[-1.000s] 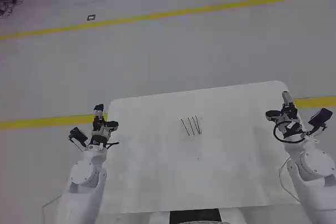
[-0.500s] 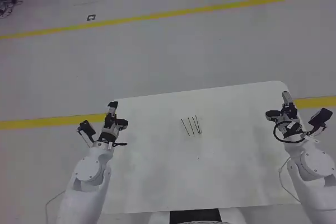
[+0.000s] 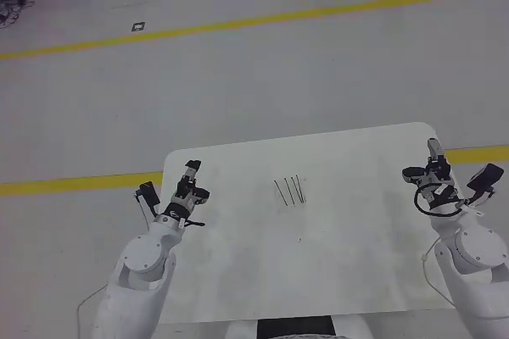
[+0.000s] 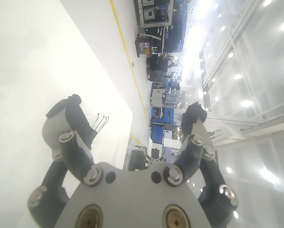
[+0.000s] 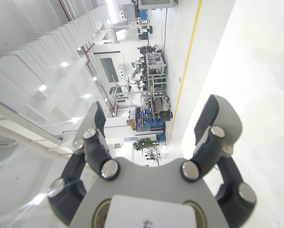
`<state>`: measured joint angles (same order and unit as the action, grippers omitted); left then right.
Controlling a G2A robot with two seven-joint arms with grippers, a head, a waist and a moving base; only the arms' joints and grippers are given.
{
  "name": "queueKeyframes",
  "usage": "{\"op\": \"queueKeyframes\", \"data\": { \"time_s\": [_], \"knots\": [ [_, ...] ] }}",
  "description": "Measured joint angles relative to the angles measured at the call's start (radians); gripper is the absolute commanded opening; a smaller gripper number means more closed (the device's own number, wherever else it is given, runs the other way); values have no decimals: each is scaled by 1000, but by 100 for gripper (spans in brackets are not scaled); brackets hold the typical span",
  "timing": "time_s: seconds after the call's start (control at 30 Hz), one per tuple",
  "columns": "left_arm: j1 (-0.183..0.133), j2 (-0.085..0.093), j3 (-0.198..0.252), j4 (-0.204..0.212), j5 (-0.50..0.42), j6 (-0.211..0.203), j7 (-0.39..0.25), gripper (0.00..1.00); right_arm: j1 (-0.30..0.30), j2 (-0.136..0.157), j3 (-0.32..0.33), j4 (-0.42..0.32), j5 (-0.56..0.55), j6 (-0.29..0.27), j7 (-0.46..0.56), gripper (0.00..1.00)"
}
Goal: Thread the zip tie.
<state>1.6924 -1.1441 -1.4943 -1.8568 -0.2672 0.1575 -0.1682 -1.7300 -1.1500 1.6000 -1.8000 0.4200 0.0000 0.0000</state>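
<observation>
Zip ties (image 3: 290,191): lying side by side near the centre of the counter (image 3: 365,254). Left gripper (image 3: 192,169): wide, empty, above the counter's left edge. Right gripper (image 3: 432,150): wide, empty, at the right edge.

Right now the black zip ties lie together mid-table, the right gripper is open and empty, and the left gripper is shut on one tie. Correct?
Not quite. The left gripper is open and empty too; the left wrist view shows its fingers apart with nothing between them. The rest holds: the black zip ties lie together mid-table and the right gripper is open and empty.
</observation>
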Motion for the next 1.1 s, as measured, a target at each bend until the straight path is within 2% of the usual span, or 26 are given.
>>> {"op": "queueKeyframes", "data": {
  "time_s": [0.4, 0.47, 0.57, 0.63, 0.7, 0.73, 0.8, 0.9, 1.1],
  "knots": [
    [-4, 1, 4, -4, 4, 2, -4, 100, 0, 0, 0, 0, 0, 0, 0, 100],
    [-37, 6, 42, -32, 49, 32, -49, 100, 0, 0, 0, 0, 0, 0, 0, 100],
    [-100, 10, 126, -50, 199, 101, -180, 100, 0, 0, 0, 0, 0, 0, 0, 100],
    [-136, 11, 175, -44, 273, 152, -232, 100, 0, 0, 0, 0, 0, 0, 0, 100],
    [-165, 10, 218, -21, 334, 186, -247, 100, 0, 0, 0, 0, 0, 0, 0, 100],
    [-181, 8, 244, -1, 365, 187, -250, 100, 0, 0, 0, 0, 0, 0, 0, 100],
    [-199, 4, 271, 9, 374, 183, -251, 100, 0, 0, 0, 0, 0, 0, 0, 100],
    [-205, 2, 272, 3, 363, 178, -225, 100, 0, 0, 0, 0, 0, 0, 0, 100],
    [-204, 2, 271, 3, 364, 178, -227, 100, 0, 0, 0, 0, 0, 0, 0, 100]
  ]
}}
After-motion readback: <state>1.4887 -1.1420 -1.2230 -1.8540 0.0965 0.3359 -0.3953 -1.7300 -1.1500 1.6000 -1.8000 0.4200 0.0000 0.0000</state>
